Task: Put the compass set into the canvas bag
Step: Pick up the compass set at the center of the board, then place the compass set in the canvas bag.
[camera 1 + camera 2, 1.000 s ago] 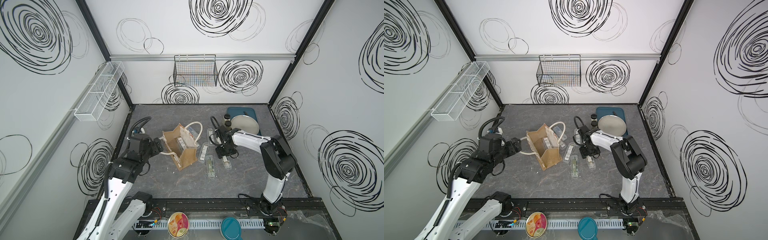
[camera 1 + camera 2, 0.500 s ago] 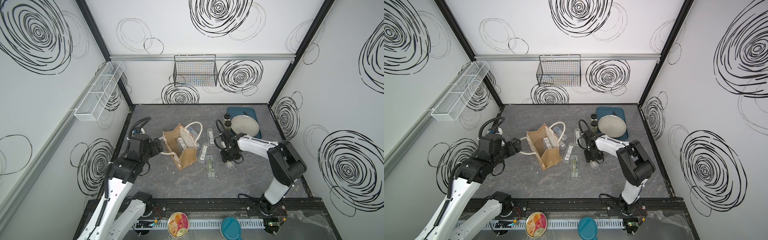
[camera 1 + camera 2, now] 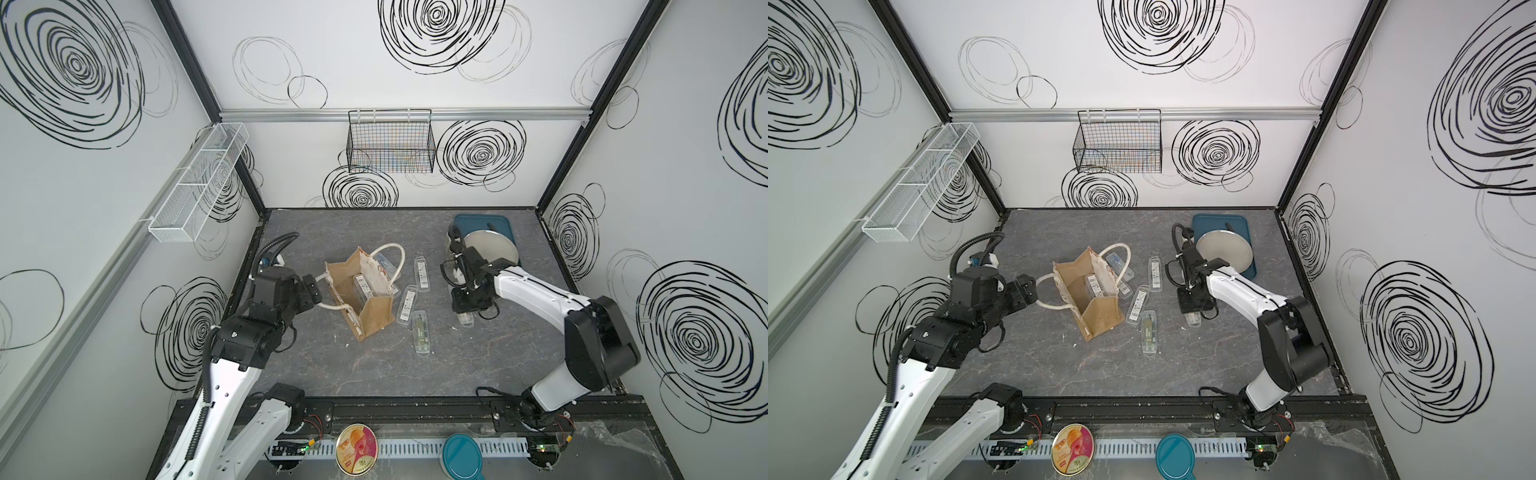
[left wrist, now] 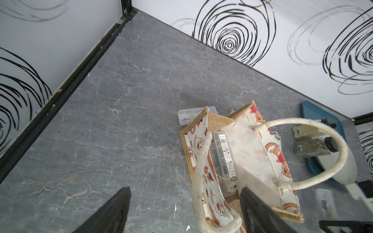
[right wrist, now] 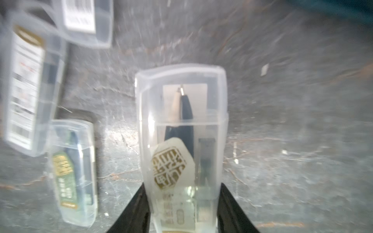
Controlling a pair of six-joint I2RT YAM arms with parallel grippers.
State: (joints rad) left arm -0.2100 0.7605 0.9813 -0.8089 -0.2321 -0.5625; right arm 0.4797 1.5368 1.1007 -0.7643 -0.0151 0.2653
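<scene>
- Right gripper [image 5: 182, 187]: fingers clamped on both long sides of the compass set [image 5: 181, 129], a clear case with a dark compass and a gold-print label inside.
- In both top views the right gripper [image 3: 467, 305] [image 3: 1190, 305] pointed down at the table [image 3: 374, 374], and one end of the compass set [image 3: 465, 320] [image 3: 1192, 319] poked out below it.
- Could not tell whether the case was off the table; the wrist view's background was blurred.
- The compass set was outside the canvas bag [image 3: 376, 311] [image 3: 1100, 318], well apart from it on the right-arm side.
- Left gripper [image 4: 184, 189] [image 3: 312, 289]: jaws wide apart, gripping nothing.
- It sat at the bag's left-arm side, with the near rope handle [image 4: 198, 171] running between its fingers.
- The canvas bag [image 4: 252, 161] stood upright with its mouth open; the far rope handle [image 4: 343, 153] arched over the far side.
- Inside the bag, a barcode case [image 4: 223, 159] [image 3: 360, 286] leaned on end.
- Just beside the bag on the right-arm side lay a second barcode case [image 3: 407, 305] and a third [image 3: 422, 272].
- A green-label case [image 3: 421, 334] [image 5: 72, 173] lay near the bag's front corner, between the bag and the held set.
- Another clear case [image 4: 189, 116] [image 3: 384, 262] lay touching the bag's back side.
- Well beyond the bag, past the right gripper, a teal tray [image 3: 498, 222] carried a grey plate [image 3: 490, 249], and two jars [image 4: 310, 148] stood beside it.
</scene>
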